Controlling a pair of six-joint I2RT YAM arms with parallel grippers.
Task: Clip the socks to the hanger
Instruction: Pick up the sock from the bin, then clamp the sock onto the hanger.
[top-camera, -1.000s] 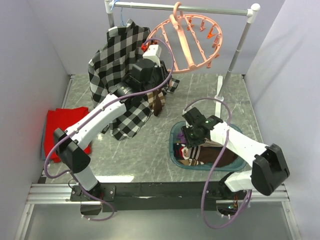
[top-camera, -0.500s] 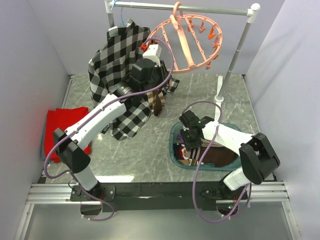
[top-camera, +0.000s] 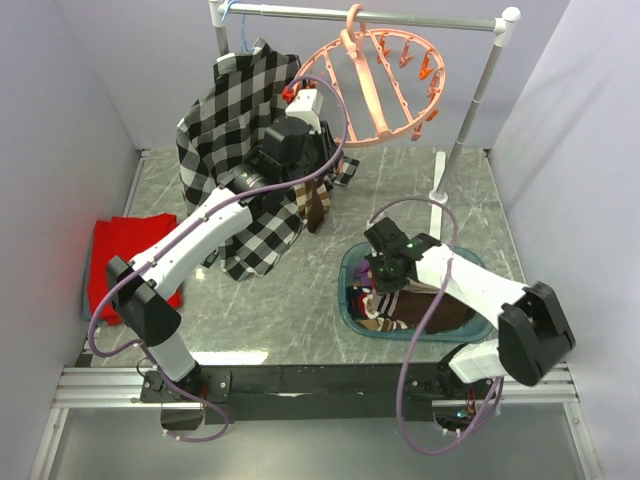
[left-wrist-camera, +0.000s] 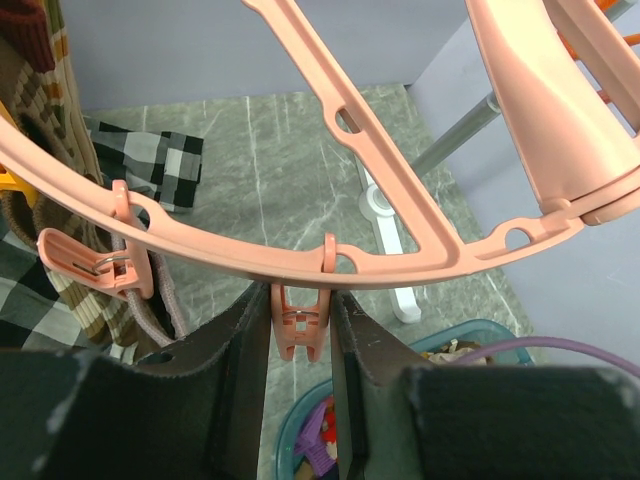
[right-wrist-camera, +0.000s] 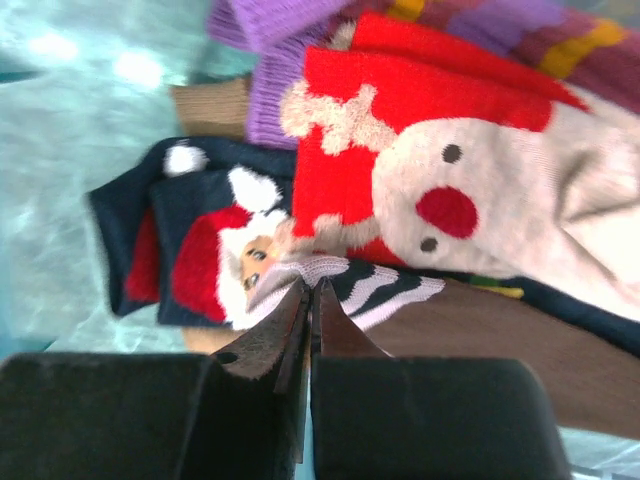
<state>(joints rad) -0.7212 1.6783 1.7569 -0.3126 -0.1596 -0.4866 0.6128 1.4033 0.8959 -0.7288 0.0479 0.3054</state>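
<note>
The salmon-pink hanger (top-camera: 372, 88) hangs from the rail, tilted. My left gripper (top-camera: 305, 105) reaches up to its rim. In the left wrist view the hanger (left-wrist-camera: 400, 215) crosses above my left gripper (left-wrist-camera: 300, 300), whose jaws are shut on a dangling pink clip (left-wrist-camera: 300, 330). A brown striped sock (top-camera: 318, 205) hangs beside it, and it also shows in the left wrist view (left-wrist-camera: 60, 200). My right gripper (top-camera: 387, 275) is down in the teal basin (top-camera: 348, 270) of socks (top-camera: 425, 312). In the right wrist view my right gripper (right-wrist-camera: 308, 292) is shut on the edge of a black-and-white striped sock (right-wrist-camera: 385, 288).
A black-and-white plaid shirt (top-camera: 230, 130) hangs from the grey rail (top-camera: 400, 15) on the left. A red cloth (top-camera: 115, 262) lies at the left wall. The rail's right post (top-camera: 468, 115) stands behind the basin. Santa and reindeer socks (right-wrist-camera: 420, 170) lie in the basin.
The right arm's elbow swung in a little toward the basin and back out, and its gripper stayed low on the socks. The left arm has not moved.
</note>
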